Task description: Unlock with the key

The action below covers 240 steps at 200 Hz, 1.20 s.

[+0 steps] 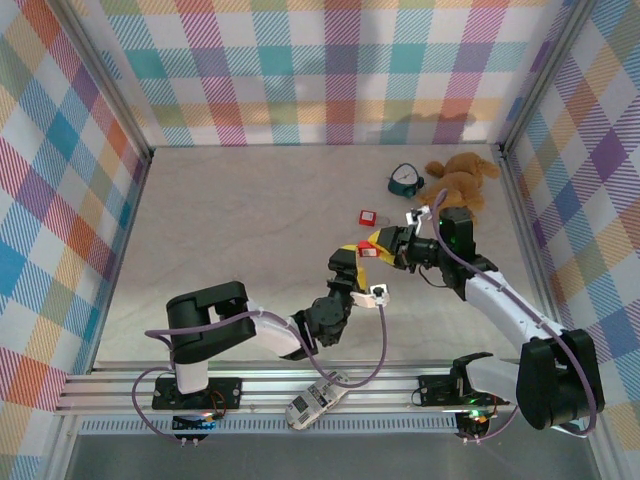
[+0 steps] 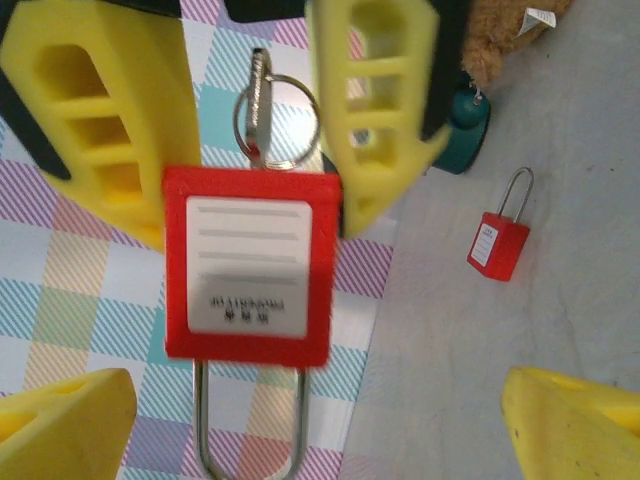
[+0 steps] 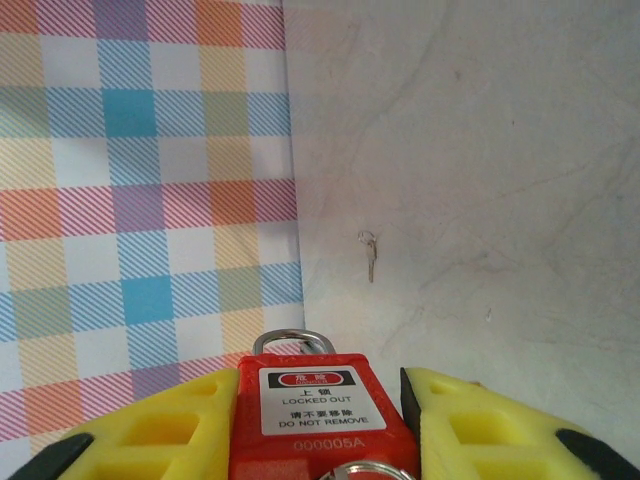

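I read the right tool point(image 3: 320, 405) clamped on the red padlock point(image 2: 250, 265) above the bench point(image 1: 230, 220), just 3 o'clock of centre, with the key point(image 2: 260, 95) at its base. The left tool point(image 2: 320, 430) stood wide open at the padlock's 9 o'clock. A second padlock point(image 2: 497, 245) lay at 12 o'clock.

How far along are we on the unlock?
Done: the right gripper clamps the red padlock, and the key looks seated in its keyhole. In hand: the left gripper sits open facing the key. Left: grip and turn the key; the shackle looks closed.
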Available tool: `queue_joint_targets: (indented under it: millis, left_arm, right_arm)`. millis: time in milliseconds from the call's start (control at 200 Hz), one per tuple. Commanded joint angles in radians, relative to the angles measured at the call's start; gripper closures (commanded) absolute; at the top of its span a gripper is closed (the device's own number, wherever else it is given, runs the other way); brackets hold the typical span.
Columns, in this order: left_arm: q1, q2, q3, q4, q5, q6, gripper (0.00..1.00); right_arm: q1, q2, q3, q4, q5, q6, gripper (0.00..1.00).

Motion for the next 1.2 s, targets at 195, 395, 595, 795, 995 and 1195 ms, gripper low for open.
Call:
queue_joint_targets:
  millis: [195,395,595,795,995,1195]
  left_arm:
    - [-0.026,-0.151,-0.097,0.016,-0.059,-0.099,0.09]
    - [0.021,-0.321,-0.034,-0.459,0.045,-0.355,0.06]
    - [0.163,-0.519,0.095,-1.075,0.435,-0.691,0.08]
    - [0.323,-0.511,0.305,-1.478,0.832,-0.831,0.22]
    - [0.344,-0.437,0.383,-1.532,0.954,-0.814,0.41]
    - [0.348,-0.378,0.451,-1.580,0.991,-0.804,0.58]
  right_arm:
    - [-0.051,-0.042,0.070,-0.096,-0.005,-0.114,0.63]
    - [-0.075,-0.057,0.052,-0.123,-0.017,-0.155,0.63]
    - [-0.086,-0.069,0.035,-0.145,-0.026,-0.191,0.63]
    - [-0.085,-0.047,0.025,-0.132,-0.078,-0.223,0.64]
    - [-0.085,-0.060,0.022,-0.178,-0.094,-0.278,0.64]
    - [-0.085,-0.066,0.020,-0.187,-0.111,-0.297,0.64]
